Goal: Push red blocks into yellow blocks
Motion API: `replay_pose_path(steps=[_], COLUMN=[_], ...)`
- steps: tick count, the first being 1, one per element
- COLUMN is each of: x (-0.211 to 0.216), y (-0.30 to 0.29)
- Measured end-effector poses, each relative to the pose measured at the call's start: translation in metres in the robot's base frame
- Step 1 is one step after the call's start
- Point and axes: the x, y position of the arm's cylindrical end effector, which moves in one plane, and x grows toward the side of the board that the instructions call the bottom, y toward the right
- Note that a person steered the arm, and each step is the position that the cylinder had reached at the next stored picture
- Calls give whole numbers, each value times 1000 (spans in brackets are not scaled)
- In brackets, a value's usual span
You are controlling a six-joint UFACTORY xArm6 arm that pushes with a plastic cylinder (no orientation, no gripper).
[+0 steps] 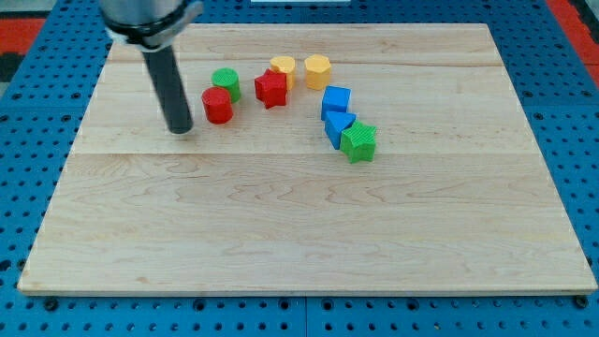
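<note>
My tip (180, 129) rests on the board just left of the red cylinder (217, 106), a small gap between them. A green cylinder (226, 84) touches the red cylinder at its upper right. A red star-shaped block (271, 89) sits right of them, touching a yellow block (284, 69) behind it. A yellow hexagonal block (317, 71) stands a little right of that, apart from the red star.
A blue cube (336, 100), a second blue block (338, 126) and a green star-shaped block (358, 141) form a chain right of centre. The wooden board (299, 234) lies on a blue perforated table (28, 112).
</note>
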Motion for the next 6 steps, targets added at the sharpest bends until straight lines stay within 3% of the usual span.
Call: replay_pose_path(steps=[1, 2, 3, 4, 6], x=[-36, -55, -10, 44, -41], y=[26, 106, 73, 130, 106])
